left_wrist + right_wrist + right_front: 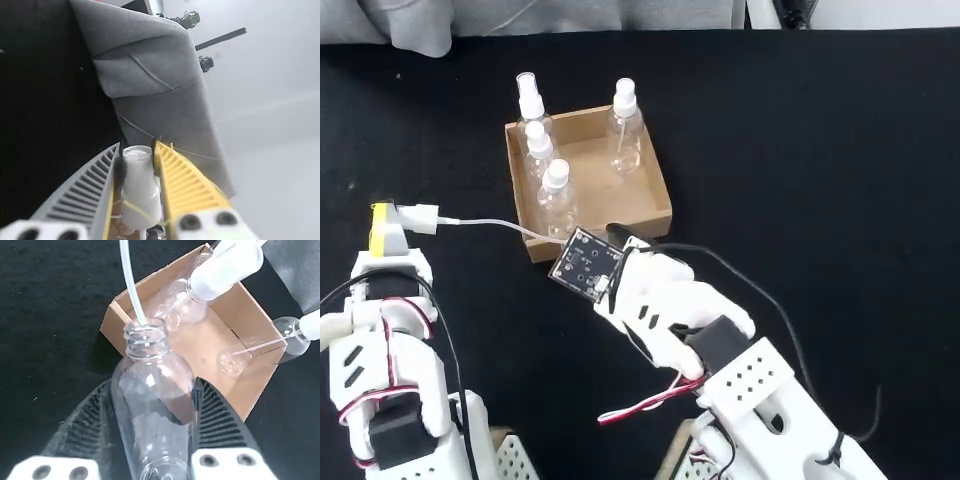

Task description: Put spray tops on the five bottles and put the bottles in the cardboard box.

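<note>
Right hand (152, 390): clamped on the open bottle, one jaw on each side of its body below the shoulder. This grip probably leaves the neck free and steady for threading.
Open bottle (152, 380): clear and uncapped, with its mouth pointing away from the right hand toward the box. It is the task's one bottle without a top.
Dip tube (131, 285): thin and white, running down to the far rim of the bottle's mouth. I cannot tell whether its tip is inside yet.
Left hand (137, 150): closed narrow on the spray top, one jaw grey and one yellow. It sits well off to the side of the right hand, likely so the long tube can reach the neck.
Spray top (136, 185): white, pinched between the left hand's jaws, with the tube trailing from it.
Cardboard box (650, 215): just beyond the right hand's fingertips, so the drop after capping would be short.
Capped bottles (625, 125): four upright in the box, three along the side nearer the left hand and one opposite. The middle of the box is free.
Counter (800, 150): black, and it carries the box.
Step in hand: feeding the tube into the neck, which looks like the last capping.
</note>
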Controlling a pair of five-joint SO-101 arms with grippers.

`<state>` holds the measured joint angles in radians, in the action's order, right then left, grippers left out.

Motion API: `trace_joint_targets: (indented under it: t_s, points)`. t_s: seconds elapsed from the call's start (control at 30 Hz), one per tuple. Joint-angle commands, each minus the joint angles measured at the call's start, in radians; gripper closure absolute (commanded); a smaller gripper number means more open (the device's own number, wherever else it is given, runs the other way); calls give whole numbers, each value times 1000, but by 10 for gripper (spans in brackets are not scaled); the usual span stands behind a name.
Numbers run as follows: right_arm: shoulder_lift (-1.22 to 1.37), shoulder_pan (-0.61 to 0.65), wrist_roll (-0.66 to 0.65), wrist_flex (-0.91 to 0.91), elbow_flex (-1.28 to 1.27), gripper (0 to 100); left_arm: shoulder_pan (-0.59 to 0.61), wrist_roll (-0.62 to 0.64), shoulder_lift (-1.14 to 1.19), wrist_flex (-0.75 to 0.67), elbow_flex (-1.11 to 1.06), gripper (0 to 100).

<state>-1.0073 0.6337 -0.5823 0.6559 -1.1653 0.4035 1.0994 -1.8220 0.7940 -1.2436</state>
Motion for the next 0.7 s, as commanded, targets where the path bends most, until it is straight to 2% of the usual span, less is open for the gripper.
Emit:
trace_joint_targets:
  t_s: [0.0,0.43,0.67]
  points:
    - [-45,20,-14,-29,4,909,-12,2,-5,-17,13,971]
    - [-45,25,-14,-28,2,909,-73,-25,-5,-17,-19,971]
    - [-45,25,-14,-32,-10,910,-159,-40,-3,-23,-44,971]
